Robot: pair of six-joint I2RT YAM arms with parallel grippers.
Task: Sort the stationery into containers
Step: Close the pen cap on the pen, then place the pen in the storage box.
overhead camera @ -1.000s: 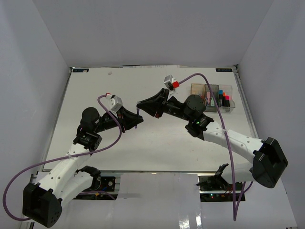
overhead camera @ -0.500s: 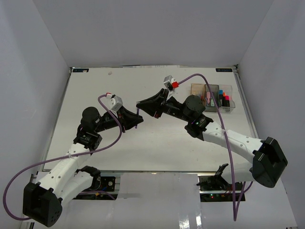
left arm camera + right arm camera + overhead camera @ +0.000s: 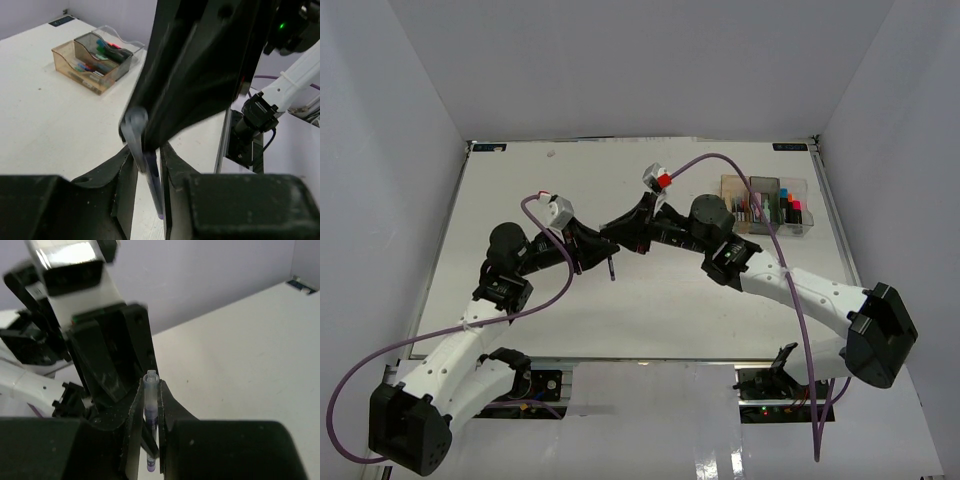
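Right claw pinching one pen [image 3: 151,401], left claw [image 3: 605,252] opening around it, they meet mid-handover; next, right should carry it to two-o'clock bins [image 3: 70,70].

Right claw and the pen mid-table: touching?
Touching. In the right wrist view the pen stands upright, pinched between the two fingers of the right claw, with no gap showing on either side.

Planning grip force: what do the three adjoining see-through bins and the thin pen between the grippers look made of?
The three adjoining see-through bins: likely glossy rigid plastic; contents show through amber, grey, clear walls. The thin pen: probably translucent purplish plastic; blurred.
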